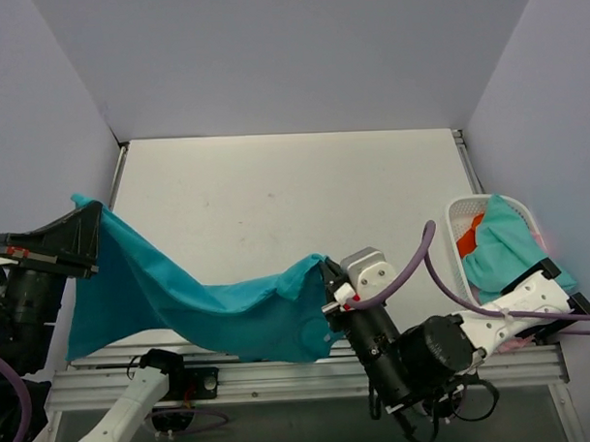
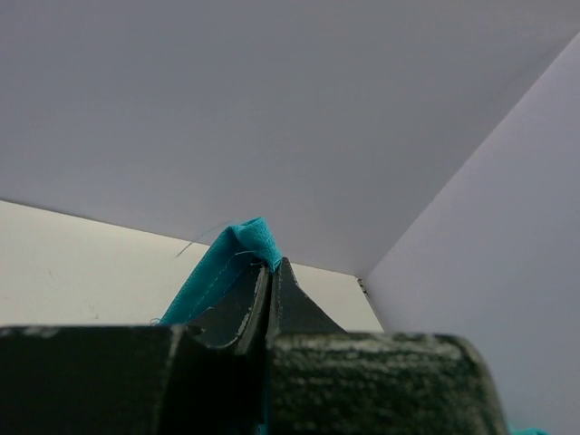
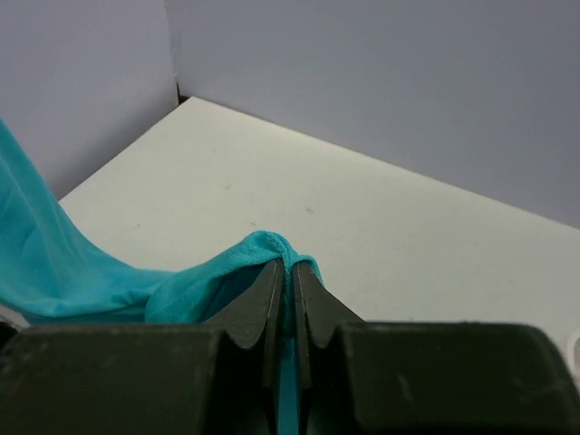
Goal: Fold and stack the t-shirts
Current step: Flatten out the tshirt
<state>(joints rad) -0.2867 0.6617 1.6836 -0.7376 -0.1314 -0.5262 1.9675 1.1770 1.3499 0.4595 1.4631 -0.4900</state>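
A deep teal t-shirt hangs stretched between my two grippers over the near edge of the table. My left gripper is shut on one corner at the far left; the left wrist view shows the cloth pinched at the fingertips. My right gripper is shut on the other end near the middle front; the right wrist view shows the cloth bunched over the fingertips. The shirt sags in the middle, its lower edge over the table's front rail.
A white lattice basket at the right edge holds a paler aqua shirt, an orange-red shirt and a bit of pink. The white table is walled on three sides. An aluminium rail runs along the front.
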